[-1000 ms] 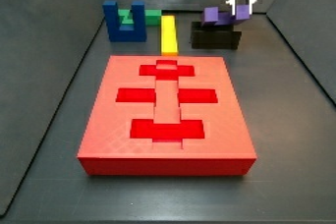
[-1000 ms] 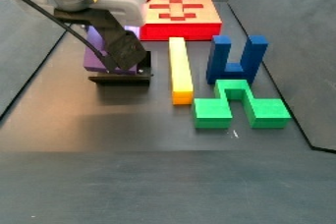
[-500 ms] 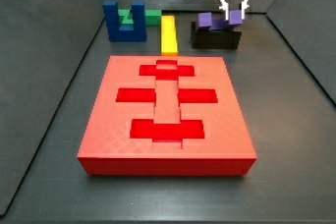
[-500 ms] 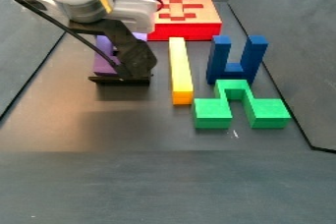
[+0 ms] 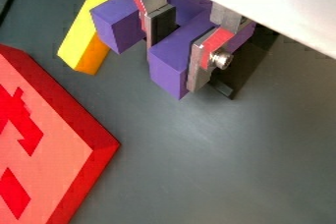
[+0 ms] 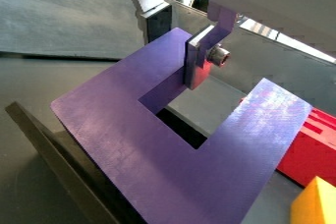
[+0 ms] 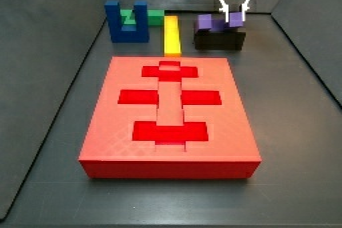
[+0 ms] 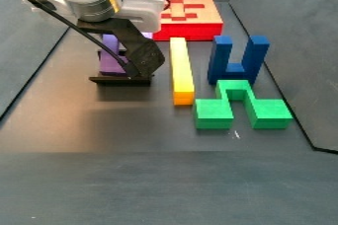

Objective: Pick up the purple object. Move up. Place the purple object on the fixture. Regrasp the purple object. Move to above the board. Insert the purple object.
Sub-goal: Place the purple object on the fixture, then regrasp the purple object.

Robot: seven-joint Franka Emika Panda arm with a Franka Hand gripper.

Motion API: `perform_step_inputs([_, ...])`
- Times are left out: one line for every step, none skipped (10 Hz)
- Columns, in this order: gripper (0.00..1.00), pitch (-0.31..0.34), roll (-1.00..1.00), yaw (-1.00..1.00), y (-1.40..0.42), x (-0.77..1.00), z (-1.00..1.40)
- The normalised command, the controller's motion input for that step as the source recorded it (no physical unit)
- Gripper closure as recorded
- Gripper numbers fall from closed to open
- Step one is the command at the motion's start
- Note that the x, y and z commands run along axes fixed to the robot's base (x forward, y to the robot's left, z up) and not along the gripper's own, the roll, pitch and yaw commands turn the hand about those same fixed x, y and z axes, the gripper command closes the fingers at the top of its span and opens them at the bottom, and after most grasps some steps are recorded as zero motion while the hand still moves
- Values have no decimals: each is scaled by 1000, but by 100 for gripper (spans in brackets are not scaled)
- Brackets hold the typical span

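Dark grey floor with low black walls holds all the pieces. Up at the far end, the gripper [image 7: 230, 14] hangs over the black box-like fixture [image 7: 221, 40]. Its flat silver fingers [image 5: 205, 60] are pressed on one prong of the purple U-shaped plastic block [image 5: 168, 43], so the gripper is holding it. The purple block [image 7: 214, 22] sits on the fixture, with its prongs pointing up in a side view. Just beside the fixture lies a long yellow bar [image 7: 173, 33]. Next to that stands a dark blue U-shaped block [image 7: 126, 24], with a green block [image 7: 152, 17] behind it. The big flat red board [image 7: 170, 116] with darker red cross-shaped holes lies nearer, apart from the gripper.
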Motion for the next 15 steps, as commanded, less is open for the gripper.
perform_step_inputs([0, 0, 0, 0, 0, 0, 0])
perform_step_inputs([0, 0, 140, 0, -146, 0, 0])
perform_step_inputs([0, 0, 120, 0, -111, 0, 0])
perform_step_inputs([0, 9, 123, 23, -91, 20, 0])
perform_step_inputs([0, 40, 143, 29, -97, 0, 6])
perform_step_inputs([0, 169, 0, 114, 0, 234, 577])
perform_step_inputs([0, -26, 31, 14, -43, 269, 1000])
perform_step_inputs([0, -229, 0, 0, -111, 229, 1000])
perform_step_inputs([0, -254, 114, 0, -186, 240, 1000])
perform_step_inputs([0, -157, 311, 0, -260, 140, 880])
perform_step_inputs([0, -111, 657, 0, -329, 6, 491])
perform_step_inputs([0, 11, 1000, 23, -314, 86, 94])
perform_step_inputs([0, 80, 1000, 34, -169, 183, 54])
perform_step_inputs([0, 89, 1000, 23, -160, 183, 51])
perform_step_inputs([0, 43, 1000, 109, -106, 183, 46])
